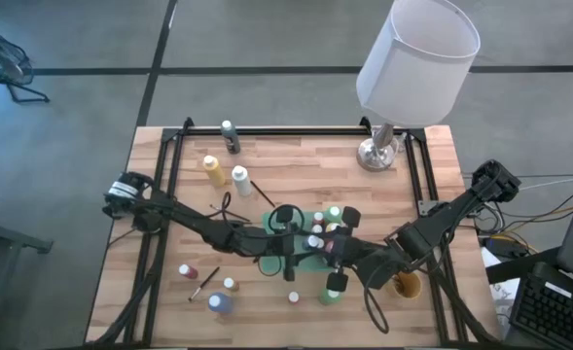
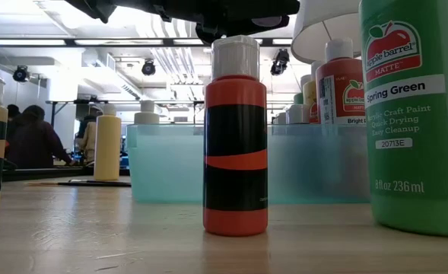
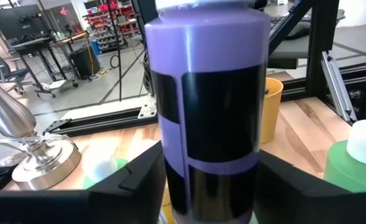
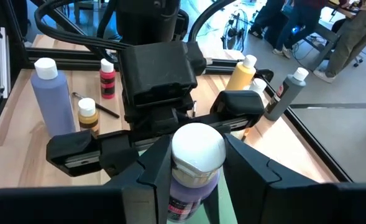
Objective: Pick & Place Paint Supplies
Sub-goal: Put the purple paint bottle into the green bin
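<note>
Over the green bin [image 1: 276, 261] at table centre, your right gripper [image 4: 192, 163] clamps a purple bottle [image 3: 209, 106] at its neck; left gripper [image 3: 210, 180] brackets its body, jaws part-open, contact unclear; other bottles scattered around.

Purple bottle [image 3: 210, 112] upright, white-capped

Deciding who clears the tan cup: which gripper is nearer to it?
Right. The right gripper, shut on the purple bottle mid-table, is just inward of the cup; the left gripper meets it from the far side, farther off.
</note>
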Robot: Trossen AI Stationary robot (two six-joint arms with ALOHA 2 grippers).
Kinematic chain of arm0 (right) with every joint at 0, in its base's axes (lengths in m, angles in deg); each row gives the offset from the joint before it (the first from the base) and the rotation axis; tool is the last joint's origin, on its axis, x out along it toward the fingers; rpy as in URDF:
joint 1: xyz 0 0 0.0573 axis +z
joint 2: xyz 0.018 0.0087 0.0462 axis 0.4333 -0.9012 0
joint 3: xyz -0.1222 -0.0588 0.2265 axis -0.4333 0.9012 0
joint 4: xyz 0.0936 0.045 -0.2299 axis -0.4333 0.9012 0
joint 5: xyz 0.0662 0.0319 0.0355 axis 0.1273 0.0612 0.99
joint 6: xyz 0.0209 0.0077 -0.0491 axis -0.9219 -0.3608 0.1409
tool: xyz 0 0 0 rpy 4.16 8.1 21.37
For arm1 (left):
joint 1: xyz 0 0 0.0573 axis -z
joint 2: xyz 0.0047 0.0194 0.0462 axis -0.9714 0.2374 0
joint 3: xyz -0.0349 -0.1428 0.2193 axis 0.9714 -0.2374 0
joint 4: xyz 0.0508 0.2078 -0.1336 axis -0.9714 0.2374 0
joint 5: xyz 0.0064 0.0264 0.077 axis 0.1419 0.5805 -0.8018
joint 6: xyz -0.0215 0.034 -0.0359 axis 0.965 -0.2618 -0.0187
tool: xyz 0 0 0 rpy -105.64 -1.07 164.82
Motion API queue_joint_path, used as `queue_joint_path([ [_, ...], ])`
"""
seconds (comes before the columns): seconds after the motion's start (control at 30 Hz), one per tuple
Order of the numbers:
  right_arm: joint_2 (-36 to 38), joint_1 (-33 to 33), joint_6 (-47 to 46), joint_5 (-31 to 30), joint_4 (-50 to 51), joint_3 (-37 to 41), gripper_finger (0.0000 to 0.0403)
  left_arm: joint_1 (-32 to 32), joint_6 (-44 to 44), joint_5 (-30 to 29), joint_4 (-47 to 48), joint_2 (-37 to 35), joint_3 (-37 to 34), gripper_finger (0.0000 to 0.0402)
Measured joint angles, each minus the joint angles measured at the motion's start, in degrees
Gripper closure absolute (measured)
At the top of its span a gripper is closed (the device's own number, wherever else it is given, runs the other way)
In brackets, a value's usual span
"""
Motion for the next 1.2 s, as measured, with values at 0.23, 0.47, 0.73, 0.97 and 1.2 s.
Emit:
queue_joint_path([
  [0.23, 0.0, 0.0, 0.04, -0.07, 0.07, 0.0, 0.0293, 0.0, 0.2, 0.12, 0.32, -0.02, 0.0, 0.0259],
  [0.47, 0.0, 0.0, 0.04, -0.04, 0.16, 0.0, 0.0288, 0.0, 0.14, 0.1, 0.36, -0.02, -0.02, 0.0258],
  [0.73, 0.06, 0.01, 0.25, 1.63, 1.2, -0.9, 0.0252, 0.02, -0.15, 0.1, 3.49, -0.85, -0.05, 0.0259],
  [0.97, 0.26, -0.08, -5.03, 7.77, 15.79, -8.69, 0.0197, 0.02, 0.11, 0.02, 13.73, -4.38, -0.09, 0.0259],
  [1.2, 0.26, -3.48, -10.18, 19.32, 27.27, -15.43, 0.0154, -0.07, 4.16, 0.52, 30.51, -10.43, 0.19, 0.0259],
])
